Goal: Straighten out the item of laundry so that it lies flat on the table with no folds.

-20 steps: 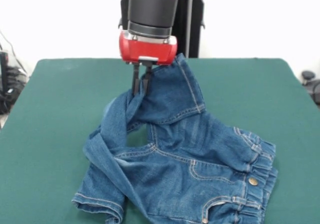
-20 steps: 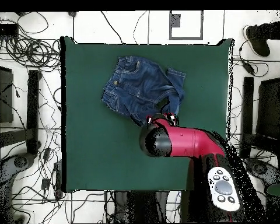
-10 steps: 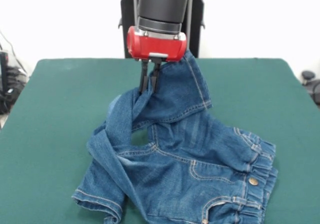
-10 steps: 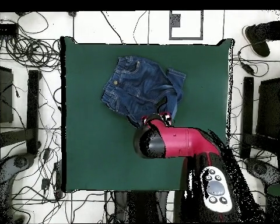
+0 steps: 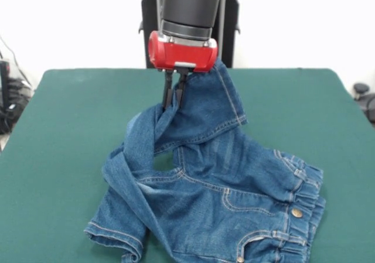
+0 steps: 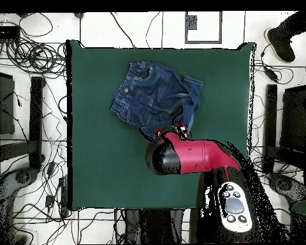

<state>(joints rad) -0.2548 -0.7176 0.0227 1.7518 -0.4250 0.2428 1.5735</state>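
A plain white wall (image 5: 70, 23) fills the space behind the table in the front view, evenly lit. At about nine o'clock there, dark cables (image 5: 13, 102) hang by the edge. From overhead, the floor (image 6: 149, 29) is pale with thin dark seams. Tangled black cables (image 6: 25, 48) crowd the ten o'clock corner and trail down the nine o'clock side. A grey square panel (image 6: 203, 27) lies at one o'clock. A dark shoe (image 6: 284, 37) shows at two o'clock.
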